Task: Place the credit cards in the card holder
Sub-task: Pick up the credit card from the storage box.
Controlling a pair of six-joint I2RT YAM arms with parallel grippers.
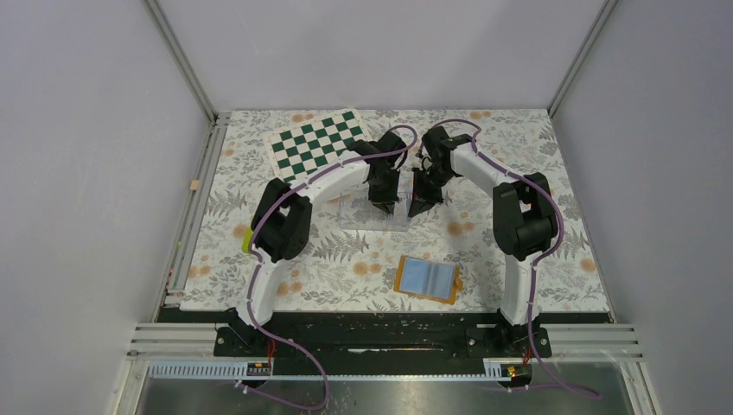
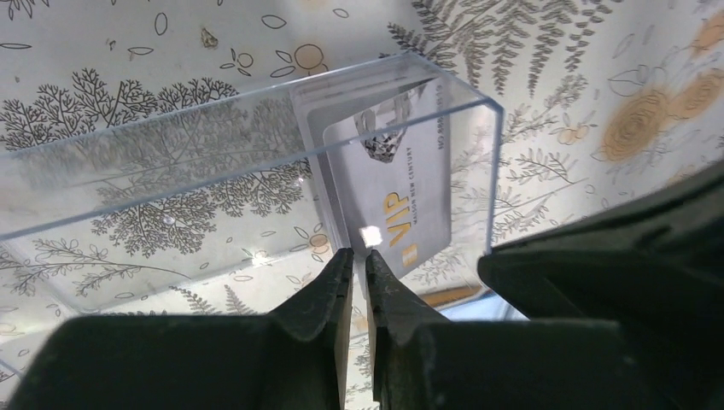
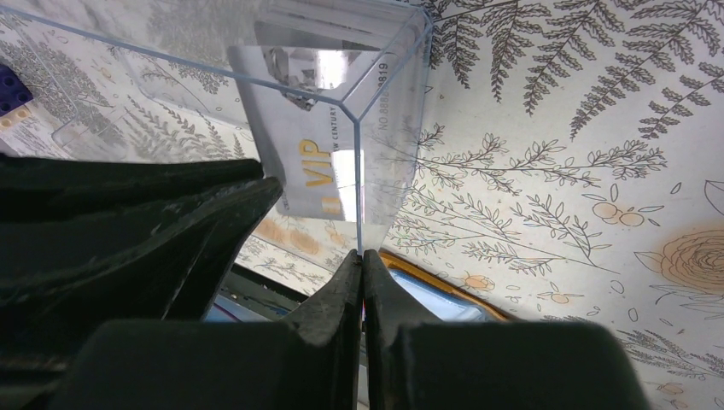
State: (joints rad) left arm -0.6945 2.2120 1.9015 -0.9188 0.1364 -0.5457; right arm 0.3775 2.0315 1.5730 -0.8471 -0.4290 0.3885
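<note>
A clear plastic box (image 1: 361,213) stands mid-table with silver VIP credit cards (image 2: 388,196) upright inside it. The cards also show in the right wrist view (image 3: 299,162). My left gripper (image 2: 359,254) reaches into the box (image 2: 213,145) and its jaws are closed to a thin gap on the front card's near edge. My right gripper (image 3: 361,256) is shut on the box's wall at its corner (image 3: 393,111). In the top view the two grippers (image 1: 385,207) (image 1: 422,206) stand side by side at the box. The card holder (image 1: 426,278) lies open, orange with light blue inside, nearer the bases.
A green-and-white chessboard (image 1: 317,143) lies at the back left. A small yellow-green object (image 1: 247,240) sits by the left arm. A small wooden block (image 1: 195,185) lies at the left rail. A purple item (image 3: 10,90) shows behind the box.
</note>
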